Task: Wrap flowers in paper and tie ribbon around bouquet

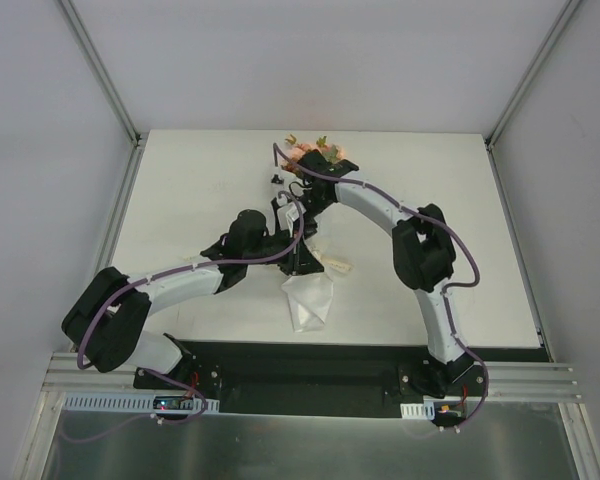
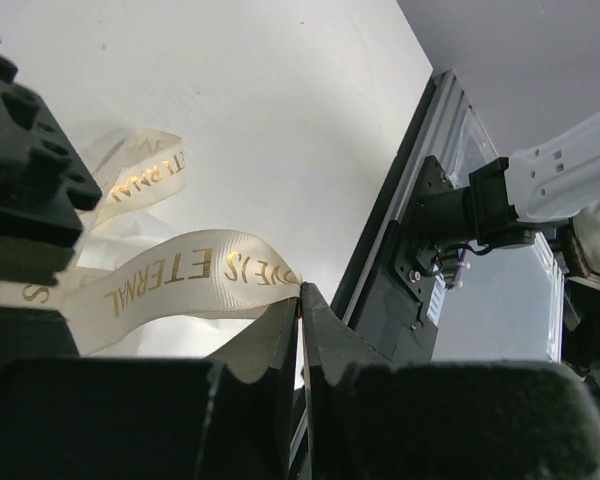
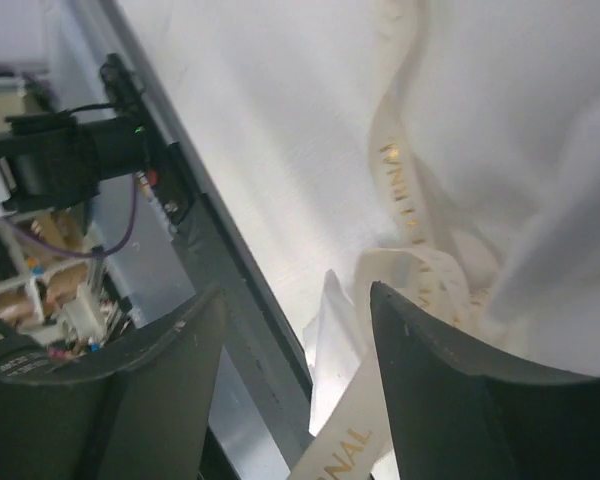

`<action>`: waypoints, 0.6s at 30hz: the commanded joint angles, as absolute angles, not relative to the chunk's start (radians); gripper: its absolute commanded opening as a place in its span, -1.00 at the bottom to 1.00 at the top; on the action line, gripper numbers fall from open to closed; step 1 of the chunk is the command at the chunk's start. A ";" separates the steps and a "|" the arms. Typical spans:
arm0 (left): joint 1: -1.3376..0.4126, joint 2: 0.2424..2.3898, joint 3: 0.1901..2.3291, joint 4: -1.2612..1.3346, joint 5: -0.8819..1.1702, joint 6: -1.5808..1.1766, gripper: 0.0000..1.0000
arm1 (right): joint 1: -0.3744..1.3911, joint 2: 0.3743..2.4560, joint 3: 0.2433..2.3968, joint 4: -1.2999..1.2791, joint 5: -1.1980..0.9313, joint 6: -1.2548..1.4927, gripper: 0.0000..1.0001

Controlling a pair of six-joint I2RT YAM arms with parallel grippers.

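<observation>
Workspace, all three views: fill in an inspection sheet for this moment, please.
Surface: white tabletop, matte.
Job's things: white paper cone wrapped round pink and orange artificial flowers; cream gold-lettered ribbon in loose loops at the cone.
Clutter: nothing seen.
Tools: left tool shut on the ribbon; right tool open beside the ribbon.
Cables: purple cables run along both arms.
Surroundings: grey enclosure walls, aluminium rail at the near edge.
</observation>
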State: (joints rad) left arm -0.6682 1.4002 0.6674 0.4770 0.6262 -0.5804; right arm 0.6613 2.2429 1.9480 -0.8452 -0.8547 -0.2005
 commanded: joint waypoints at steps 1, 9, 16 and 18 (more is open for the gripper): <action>-0.658 1.396 0.658 0.384 0.601 -0.577 -0.91 | 0.580 2.007 1.809 -0.766 -0.617 -0.029 0.30; -0.653 1.428 0.693 0.328 0.578 -0.597 -0.95 | 0.509 1.807 1.445 -0.474 -0.431 0.169 0.58; -0.640 1.425 0.684 0.344 0.575 -0.615 -0.97 | 0.454 1.835 1.376 -0.388 -0.544 0.084 0.55; -0.638 1.428 0.684 0.345 0.580 -0.617 -0.96 | 0.437 1.868 1.373 -0.336 -0.589 0.087 0.51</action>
